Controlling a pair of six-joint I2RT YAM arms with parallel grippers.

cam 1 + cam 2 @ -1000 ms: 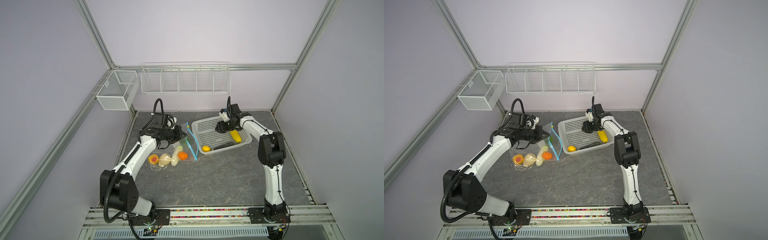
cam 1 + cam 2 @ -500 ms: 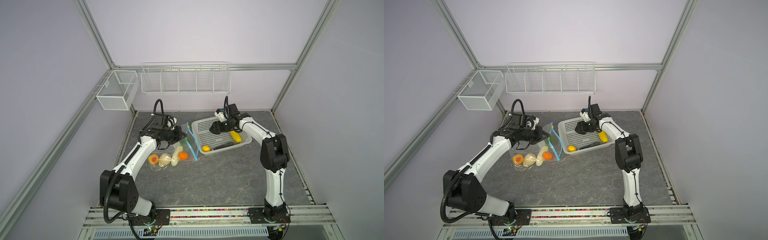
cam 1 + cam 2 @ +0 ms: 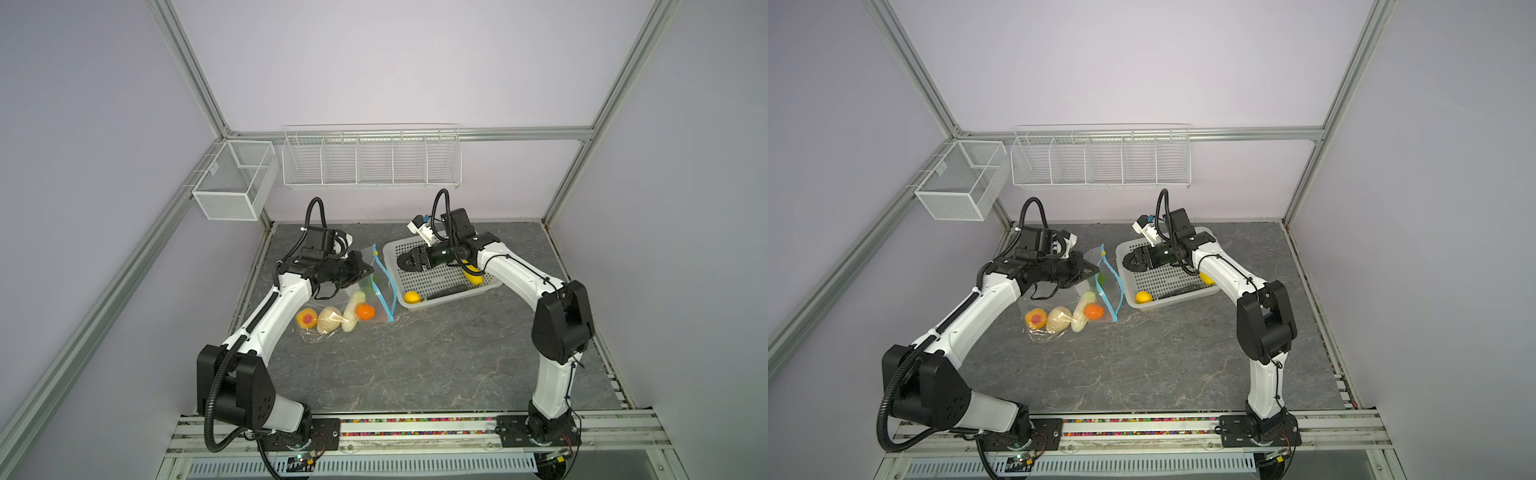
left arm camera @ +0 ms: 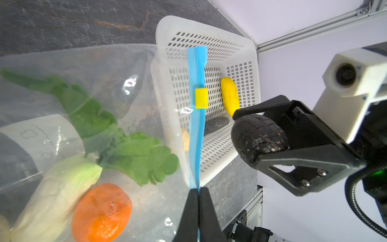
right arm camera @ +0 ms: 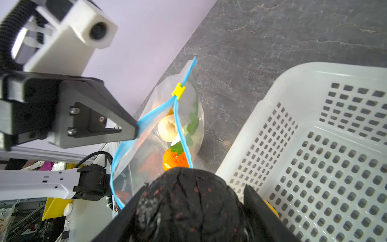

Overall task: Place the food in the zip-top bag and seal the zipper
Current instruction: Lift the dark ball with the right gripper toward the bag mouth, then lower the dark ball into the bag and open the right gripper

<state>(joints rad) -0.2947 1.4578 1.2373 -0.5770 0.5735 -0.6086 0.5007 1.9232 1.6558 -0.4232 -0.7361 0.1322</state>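
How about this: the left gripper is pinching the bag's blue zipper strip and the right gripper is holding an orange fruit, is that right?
Not quite. The right gripper holds a dark oval piece, not an orange one, as both wrist views show. The orange fruit lies inside the zip-top bag. The left gripper does pinch the zipper.

You look at clear bag: light-blue zipper, yellow slider. Orange fruit bright orange. Vegetable cream-white, leaves green. Round fruit yellow-orange, pink-red centre. Basket white, rows of small holes. Corn yellow. Dark fruit black, cracked, red-speckled. Your tabletop grey, pale veins.
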